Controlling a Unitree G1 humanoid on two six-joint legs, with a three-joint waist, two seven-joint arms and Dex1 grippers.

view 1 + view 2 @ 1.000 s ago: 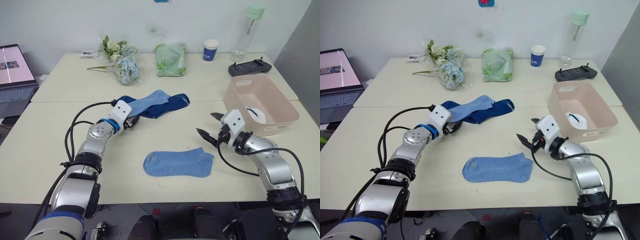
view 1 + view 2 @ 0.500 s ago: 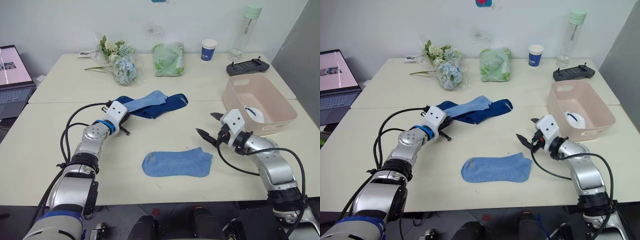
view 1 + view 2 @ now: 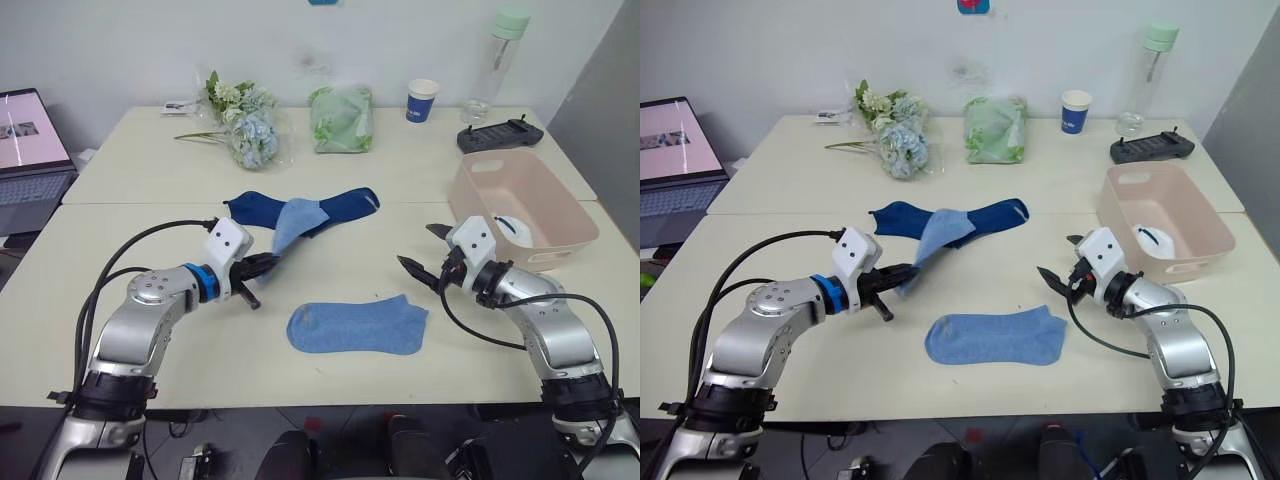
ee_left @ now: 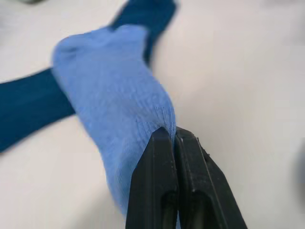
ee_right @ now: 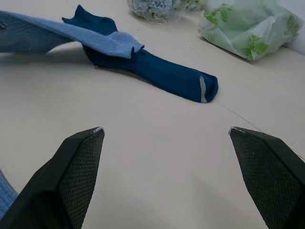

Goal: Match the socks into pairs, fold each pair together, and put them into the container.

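The left gripper (image 3: 268, 266) has its jaws pinched tight on one end of a light blue sock (image 3: 291, 222), whose far end drapes over a dark navy sock (image 3: 340, 204) lying flat on the table (image 3: 420, 170). At about 4 o'clock from that grip, a second light blue sock (image 3: 358, 325) lies flat. The right gripper (image 3: 424, 251) hovers at the flat sock's 2 o'clock, jaws spread wide and empty. The pink container (image 3: 525, 205) sits at the right gripper's 2 o'clock, with something white (image 3: 510, 228) inside.

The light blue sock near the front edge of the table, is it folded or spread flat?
Spread flat: the light blue sock lies full-length on the cream table, with no gripper touching it.
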